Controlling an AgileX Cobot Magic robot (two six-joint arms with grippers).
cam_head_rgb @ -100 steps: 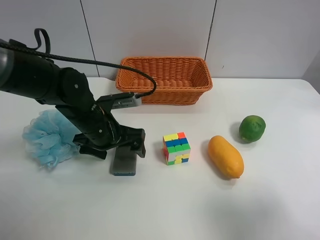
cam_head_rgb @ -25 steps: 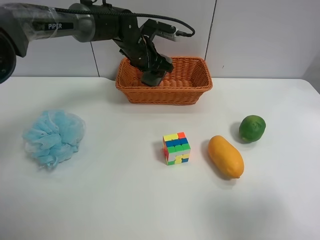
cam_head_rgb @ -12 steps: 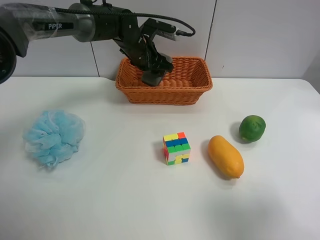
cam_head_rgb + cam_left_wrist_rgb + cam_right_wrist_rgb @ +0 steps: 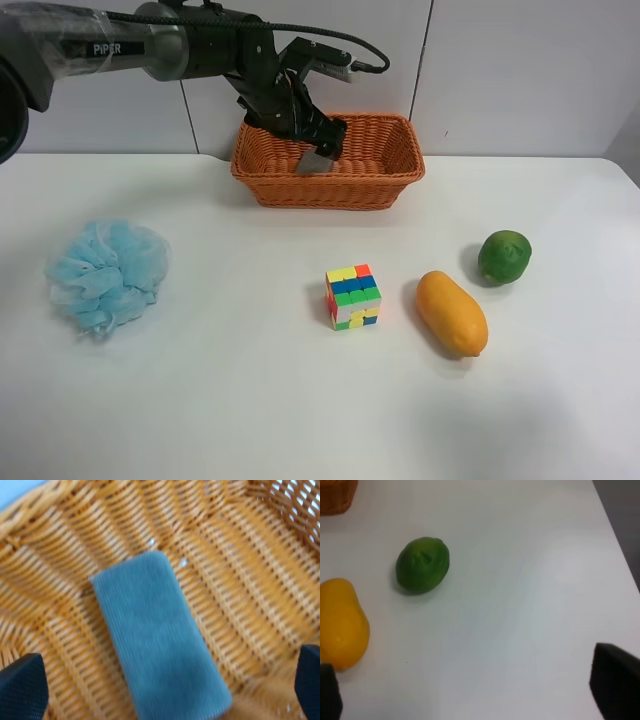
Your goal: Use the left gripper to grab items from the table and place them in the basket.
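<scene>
green round fruit (image 4: pixel 422 564) on white table (image 4: pixel 530 580), orange oval fruit (image 4: pixel 340 625) near it, apart, basket (image 4: pixel 335 495) corner at the edge, right gripper (image 4: pixel 470 690) fingertips (image 4: pixel 616 686) wide apart

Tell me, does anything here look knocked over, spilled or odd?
Nothing much. The gray block sits slanted in the basket under the open left claw; puff, cube, orange fruit and green fruit rest on the table.

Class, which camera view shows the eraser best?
Left wrist: the eraser is large and central, inside the basket. Exterior high shows the eraser only small and distant. Right wrist shows none of it.
</scene>
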